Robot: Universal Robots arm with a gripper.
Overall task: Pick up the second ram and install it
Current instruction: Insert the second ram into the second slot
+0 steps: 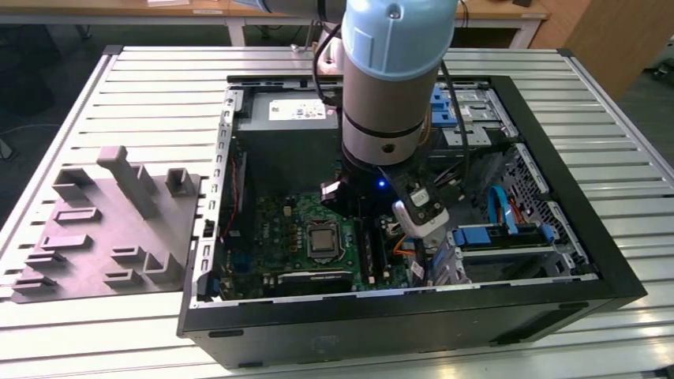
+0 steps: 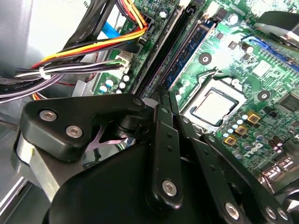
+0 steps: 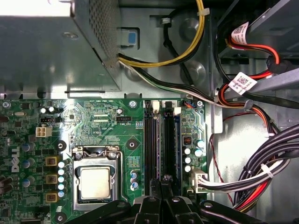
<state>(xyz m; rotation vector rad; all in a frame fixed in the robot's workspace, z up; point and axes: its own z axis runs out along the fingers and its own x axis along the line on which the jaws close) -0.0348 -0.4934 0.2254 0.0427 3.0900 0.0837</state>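
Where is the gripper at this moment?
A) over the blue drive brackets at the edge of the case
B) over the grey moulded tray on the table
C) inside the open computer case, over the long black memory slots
C: in the first wrist view the gripper is directly over the memory slots, beside the processor socket.

From my station, the work sits on a slatted metal table of pale ribbed profiles, and overhead light glints off the slats along its near edge. Behind it, at the top of the exterior view, stands a wooden desk on white legs. At the exterior view's right there is a light wood panel, possibly a cabinet side, though I can't be sure from here. The floor looks dark on both sides of the table.
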